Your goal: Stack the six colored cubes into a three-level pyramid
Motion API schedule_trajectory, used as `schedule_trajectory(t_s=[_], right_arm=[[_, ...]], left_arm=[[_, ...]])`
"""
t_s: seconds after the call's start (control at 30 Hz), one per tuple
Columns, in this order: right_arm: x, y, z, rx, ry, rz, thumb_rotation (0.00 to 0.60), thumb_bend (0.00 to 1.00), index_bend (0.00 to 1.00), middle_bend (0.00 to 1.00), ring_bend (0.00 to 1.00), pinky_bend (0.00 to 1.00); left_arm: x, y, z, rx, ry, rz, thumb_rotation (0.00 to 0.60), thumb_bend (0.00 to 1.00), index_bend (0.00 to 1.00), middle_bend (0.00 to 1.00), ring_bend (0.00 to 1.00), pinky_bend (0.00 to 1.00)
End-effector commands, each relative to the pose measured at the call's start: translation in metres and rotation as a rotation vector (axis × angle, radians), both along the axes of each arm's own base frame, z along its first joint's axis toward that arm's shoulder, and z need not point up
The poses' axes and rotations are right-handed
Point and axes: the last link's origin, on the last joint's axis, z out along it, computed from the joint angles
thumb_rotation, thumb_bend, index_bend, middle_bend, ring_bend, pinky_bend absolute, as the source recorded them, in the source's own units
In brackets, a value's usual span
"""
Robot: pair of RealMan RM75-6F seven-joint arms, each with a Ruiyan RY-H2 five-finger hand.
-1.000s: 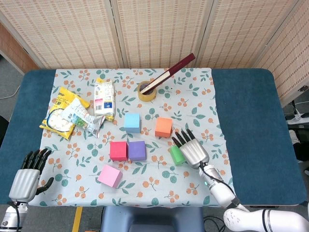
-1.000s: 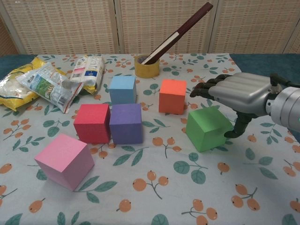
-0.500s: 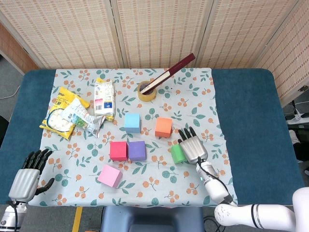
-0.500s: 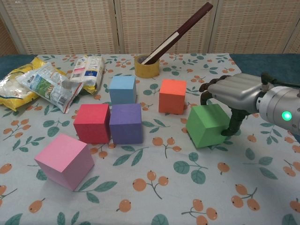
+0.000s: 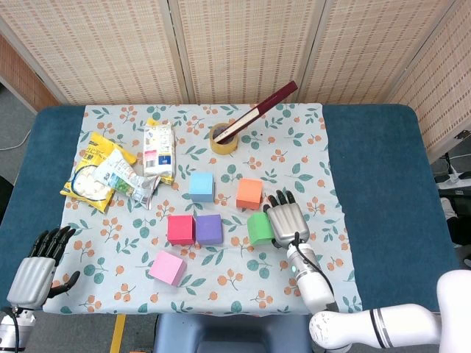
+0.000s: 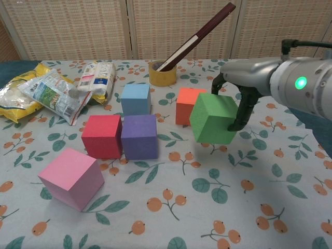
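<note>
My right hand (image 5: pixel 287 223) (image 6: pixel 244 85) grips the green cube (image 5: pixel 259 229) (image 6: pixel 213 119) and holds it lifted off the cloth, in front of the orange cube (image 5: pixel 249 193) (image 6: pixel 187 105). The red cube (image 5: pixel 180 229) (image 6: pixel 102 136) and purple cube (image 5: pixel 209 229) (image 6: pixel 139 137) sit side by side, touching. Behind them stands the light blue cube (image 5: pixel 201 186) (image 6: pixel 135 99). The pink cube (image 5: pixel 167 267) (image 6: pixel 71 177) lies alone near the front. My left hand (image 5: pixel 35 267) hangs off the table's front left corner, fingers spread, holding nothing.
A yellow tape roll (image 5: pixel 224 139) (image 6: pixel 162 73) with a dark red stick (image 5: pixel 263 108) leaning in it stands at the back. Snack packets (image 5: pixel 118 170) (image 6: pixel 52 92) lie at the left. The floral cloth (image 5: pixel 221 287) covers the blue table (image 5: pixel 375 198).
My right hand closed on the green cube and lifted it up and to the left, toward the orange cube. The left hand stayed at about the same height.
</note>
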Motion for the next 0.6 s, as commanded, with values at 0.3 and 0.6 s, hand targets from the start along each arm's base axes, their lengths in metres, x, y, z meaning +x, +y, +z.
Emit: schedule_trajectory(t_s=[0.3, 0.6], right_arm=[[0.051, 0.0, -0.045, -0.019, 0.109, 0.02, 0.6, 0.24, 0.71, 0.13, 0.0, 0.07], [0.054, -0.009, -0.061, -0.052, 0.147, 0.003, 0.6, 0.24, 0.7, 0.13, 0.0, 0.07]], left_arm=[[0.002, -0.004, 0.002, -0.007, 0.0, 0.003, 0.6, 0.32, 0.0, 0.03, 0.0, 0.05], [0.002, -0.003, 0.003, -0.009, -0.003, 0.006, 0.6, 0.32, 0.0, 0.03, 0.0, 0.05]])
